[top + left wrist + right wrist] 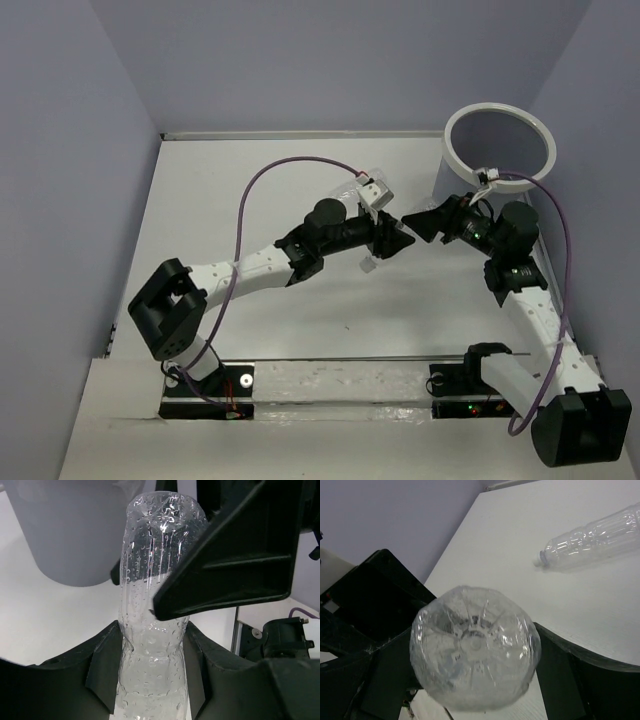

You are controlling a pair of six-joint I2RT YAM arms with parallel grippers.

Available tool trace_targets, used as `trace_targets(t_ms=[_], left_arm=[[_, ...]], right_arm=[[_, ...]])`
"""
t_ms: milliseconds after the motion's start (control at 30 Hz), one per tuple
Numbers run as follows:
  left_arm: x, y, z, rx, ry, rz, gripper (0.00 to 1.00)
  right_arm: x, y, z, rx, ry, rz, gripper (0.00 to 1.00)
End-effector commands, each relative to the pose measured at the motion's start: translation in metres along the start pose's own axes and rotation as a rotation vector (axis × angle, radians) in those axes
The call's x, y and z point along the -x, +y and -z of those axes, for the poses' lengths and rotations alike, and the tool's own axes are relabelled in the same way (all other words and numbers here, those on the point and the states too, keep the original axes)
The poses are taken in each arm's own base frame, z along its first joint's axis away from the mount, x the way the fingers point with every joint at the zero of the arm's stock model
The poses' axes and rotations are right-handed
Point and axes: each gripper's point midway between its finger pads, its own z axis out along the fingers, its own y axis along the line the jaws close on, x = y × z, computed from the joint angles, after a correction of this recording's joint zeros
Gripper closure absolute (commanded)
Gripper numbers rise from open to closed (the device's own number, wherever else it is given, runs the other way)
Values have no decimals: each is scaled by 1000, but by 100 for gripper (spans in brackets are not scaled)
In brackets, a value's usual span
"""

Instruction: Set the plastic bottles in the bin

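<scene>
A clear plastic bottle (152, 580), beaded with droplets, is pinched at its waist by my left gripper (152, 650), which is shut on it. Its ribbed base (475, 652) faces the right wrist camera. My right gripper (475, 660) is open, with one finger on each side of that base. One right finger (235, 555) crosses in front of the bottle in the left wrist view. From above, the two grippers (392, 238) (412, 222) meet tip to tip mid-table, left of the bin (452, 150). A second clear bottle (592, 537) lies on its side on the table.
The grey bin with a white rim stands at the back right corner and also shows in the left wrist view (70, 535). Purple cables loop over both arms. Lilac walls (70, 150) close in the white table (250, 180) at the left, back and right.
</scene>
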Motion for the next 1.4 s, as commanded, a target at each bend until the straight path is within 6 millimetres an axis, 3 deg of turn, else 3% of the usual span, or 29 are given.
trace_targets(t_ms=[0,33,100,133,167,200,267,367,400,467,533,600,667,700,767,800,867,933,1000,1100,1133,1167,1233,1300,1333,1367], left_arm=[[24,-30,-8,-119,-69,-23,72],[21,-28,-9,-112,-62,-22,71],[22,-22,-8,-78,-62,-23,57],[23,-19,-5,-60,-61,-33,49],[26,-16,-3,-44,-64,-38,42],[29,-11,0,-21,-71,-42,31],[38,5,11,42,-92,-46,23],[52,28,30,127,-127,-42,17],[54,39,34,177,-136,-39,16],[59,57,43,248,-135,-36,13],[63,88,53,368,-130,-37,12],[54,123,56,479,-91,-25,11],[52,156,62,567,-50,-30,11],[41,179,63,638,-17,-43,11],[43,199,65,683,0,-84,11],[35,208,62,694,24,-95,11],[37,220,60,702,30,-122,7],[20,232,53,684,89,-146,3],[25,240,44,649,114,-169,1],[5,264,28,618,212,-171,1],[-23,274,26,605,295,-147,1],[-14,277,18,586,297,-167,1],[-38,282,10,539,362,-158,1],[-44,284,4,509,396,-167,1],[-59,287,3,500,431,-155,1],[-58,290,1,499,437,-169,1]], right_arm=[[29,19,-14,51,-88,61,9],[33,22,-17,50,-99,65,17],[46,18,-19,17,-141,69,37],[52,19,-19,7,-162,69,51],[58,19,-19,-4,-186,75,55],[71,19,-18,-26,-227,87,56],[94,18,-17,-81,-285,111,61],[123,16,-17,-147,-351,146,64],[143,25,-16,-154,-389,171,64],[165,20,-13,-228,-427,219,66],[200,21,-3,-309,-478,286,66],[225,13,12,-424,-539,334,66],[247,8,23,-522,-566,350,67],[255,3,29,-575,-577,376,67],[267,-13,40,-693,-595,390,66],[269,-21,44,-744,-590,413,66],[268,-36,48,-820,-581,427,66],[265,-58,53,-909,-565,435,66],[261,-72,52,-956,-546,434,66],[257,-78,45,-946,-528,423,65],[256,-84,43,-960,-516,427,63],[257,-91,45,-985,-514,429,62],[259,-96,42,-999,-504,436,55],[255,-106,37,-997,-483,424,36],[253,-108,35,-990,-480,414,25],[253,-115,34,-1001,-473,408,21]])
